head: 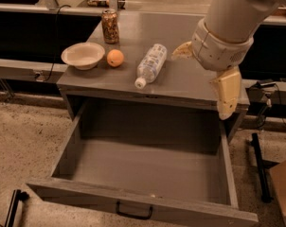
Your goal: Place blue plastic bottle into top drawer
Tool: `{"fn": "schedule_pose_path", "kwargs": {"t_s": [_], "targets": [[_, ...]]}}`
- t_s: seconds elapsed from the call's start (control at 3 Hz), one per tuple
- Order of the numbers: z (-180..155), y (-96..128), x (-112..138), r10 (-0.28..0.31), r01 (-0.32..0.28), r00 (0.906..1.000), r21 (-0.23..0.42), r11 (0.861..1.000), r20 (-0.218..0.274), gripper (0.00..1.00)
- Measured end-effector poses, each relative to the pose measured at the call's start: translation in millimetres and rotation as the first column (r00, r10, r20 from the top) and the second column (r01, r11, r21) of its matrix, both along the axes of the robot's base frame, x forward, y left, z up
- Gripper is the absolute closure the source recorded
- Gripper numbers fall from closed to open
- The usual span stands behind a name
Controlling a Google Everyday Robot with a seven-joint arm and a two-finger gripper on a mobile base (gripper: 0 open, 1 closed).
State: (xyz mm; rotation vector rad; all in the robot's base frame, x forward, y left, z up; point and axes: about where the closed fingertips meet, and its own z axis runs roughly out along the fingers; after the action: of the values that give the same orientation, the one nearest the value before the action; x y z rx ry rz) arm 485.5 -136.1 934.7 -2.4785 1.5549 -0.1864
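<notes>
Pale arm slants in from top right; bulky wrist. The gripper (201, 83) hangs right of centre, fingers spread wide, empty.

Grey cabinet top (181, 82): bowl (83, 55) at the front-left corner, orange (115, 57) just beside it, can (110, 26) behind them; bottle (151, 64) lying on its side, cap toward the front edge. Gripper (202, 77) above the right edge, fingers apart.
</notes>
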Motion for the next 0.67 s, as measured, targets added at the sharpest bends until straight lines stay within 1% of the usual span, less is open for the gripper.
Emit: {"fn": "schedule_pose_path", "kwargs": {"t_s": [0.33,0.67], "targets": [[2.9,19.8,19.3,0.146,-0.145,0.9871,-0.028,0.989,0.065,0.0],[3.1,20.3,19.9,0.169,-0.167,0.9831,-0.034,0.985,0.07,0.0]]}}
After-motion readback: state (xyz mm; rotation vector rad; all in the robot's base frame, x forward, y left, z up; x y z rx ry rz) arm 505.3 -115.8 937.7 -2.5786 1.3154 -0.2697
